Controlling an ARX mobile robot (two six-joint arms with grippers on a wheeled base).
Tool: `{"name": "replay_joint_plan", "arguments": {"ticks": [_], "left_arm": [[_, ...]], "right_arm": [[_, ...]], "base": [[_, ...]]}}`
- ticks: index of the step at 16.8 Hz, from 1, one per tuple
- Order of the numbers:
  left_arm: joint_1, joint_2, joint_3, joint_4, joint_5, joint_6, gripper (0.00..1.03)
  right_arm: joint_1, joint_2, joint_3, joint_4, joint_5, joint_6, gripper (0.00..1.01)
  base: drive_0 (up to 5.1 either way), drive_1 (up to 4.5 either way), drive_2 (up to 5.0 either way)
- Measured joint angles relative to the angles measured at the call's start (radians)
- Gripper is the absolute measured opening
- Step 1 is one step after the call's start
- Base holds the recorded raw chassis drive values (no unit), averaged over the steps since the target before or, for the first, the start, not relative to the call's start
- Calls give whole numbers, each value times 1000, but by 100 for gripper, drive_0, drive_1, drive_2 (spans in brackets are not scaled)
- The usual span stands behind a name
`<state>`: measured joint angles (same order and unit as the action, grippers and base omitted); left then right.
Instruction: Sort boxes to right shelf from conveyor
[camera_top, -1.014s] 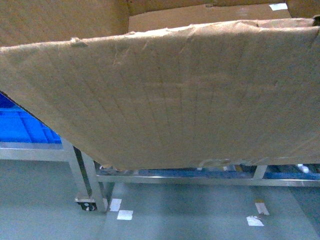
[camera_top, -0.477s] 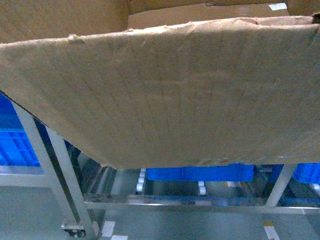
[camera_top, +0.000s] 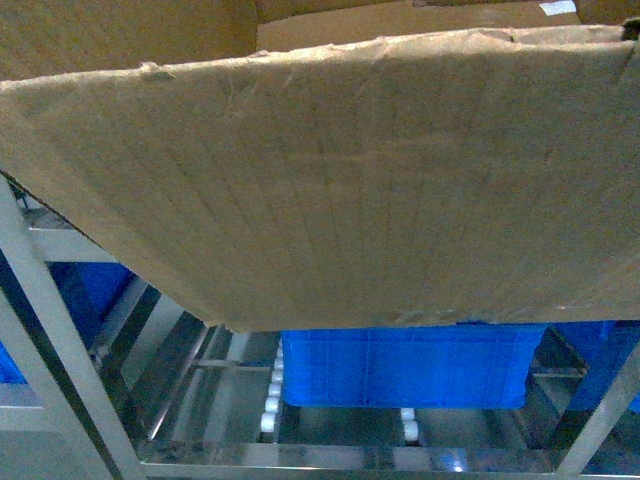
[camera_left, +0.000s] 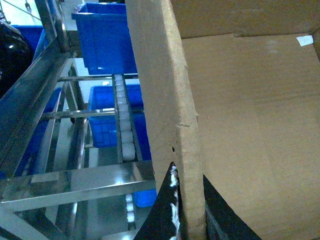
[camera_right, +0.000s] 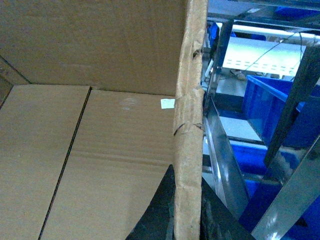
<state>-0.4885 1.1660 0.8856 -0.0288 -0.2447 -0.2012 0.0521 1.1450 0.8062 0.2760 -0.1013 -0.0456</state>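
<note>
A large brown cardboard box (camera_top: 350, 180) fills the head view, held up in the air with its near wall facing the camera. My left gripper (camera_left: 187, 210) is shut on the box's left wall (camera_left: 165, 100), one black finger on each side. My right gripper (camera_right: 187, 210) is shut on the box's right wall (camera_right: 190, 125) in the same way. A small white sticker (camera_right: 167, 103) lies on the inside bottom. The right shelf (camera_top: 200, 350), a shiny steel rack with white roller wheels (camera_top: 272, 405), stands below and beyond the box. The conveyor is out of view.
Blue plastic crates sit in the rack: one (camera_top: 400, 365) right under the box, others (camera_left: 105, 35) on higher and lower levels. Steel uprights (camera_top: 45, 330) slant at the left. Roller tracks (camera_left: 122, 120) run beside the box's left wall; a steel rail (camera_right: 225, 160) lies close to its right wall.
The view has risen and neared the rack: the floor and rack foot have dropped out of sight, and the blue crate and rollers now show under the box. Both grips are unchanged.
</note>
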Motion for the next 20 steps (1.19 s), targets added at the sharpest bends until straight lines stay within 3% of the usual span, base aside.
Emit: {"name": "replay_joint_plan", "arguments": {"ticks": [8,12,20], "left_arm": [[-1,0,0,-6,-1,0,2],[-1,-11,0,-10,0,-5,2],[-7,-22,11,-5,-5,-7,2]], "right_arm": [[0,-2,0,-6,0,0,4],[0,-2,0,-9,0,0,4],[0,-2,0,-14,-1,8,4]], "base": [[0,0,0],[-4,430,-437],[0,0,0]]}}
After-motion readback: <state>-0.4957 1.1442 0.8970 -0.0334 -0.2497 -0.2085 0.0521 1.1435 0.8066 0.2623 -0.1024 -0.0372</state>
